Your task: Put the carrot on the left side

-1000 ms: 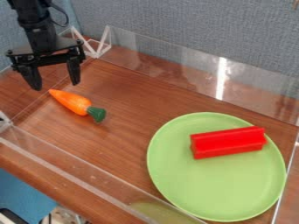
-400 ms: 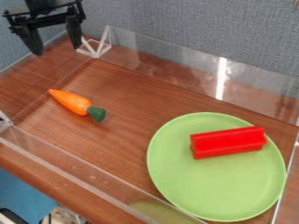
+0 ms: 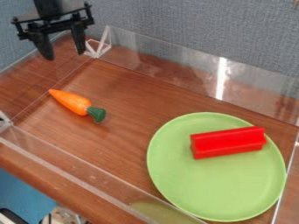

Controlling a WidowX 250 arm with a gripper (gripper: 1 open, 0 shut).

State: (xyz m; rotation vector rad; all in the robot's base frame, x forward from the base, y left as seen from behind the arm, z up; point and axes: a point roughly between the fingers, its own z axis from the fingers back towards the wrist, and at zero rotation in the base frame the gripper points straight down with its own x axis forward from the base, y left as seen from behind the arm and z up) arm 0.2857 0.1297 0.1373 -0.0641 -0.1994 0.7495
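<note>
the tool (image 3: 63,42) runs out at the top edge; plate (image 3: 163,149) wholly in view.

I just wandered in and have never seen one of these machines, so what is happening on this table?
A robot arm's gripper hangs above the far left corner of a wooden table, holding nothing. A small toy carrot lies on the table's left side, below and in front of it, untouched. On the right, a red block sits on a green plate.
</note>
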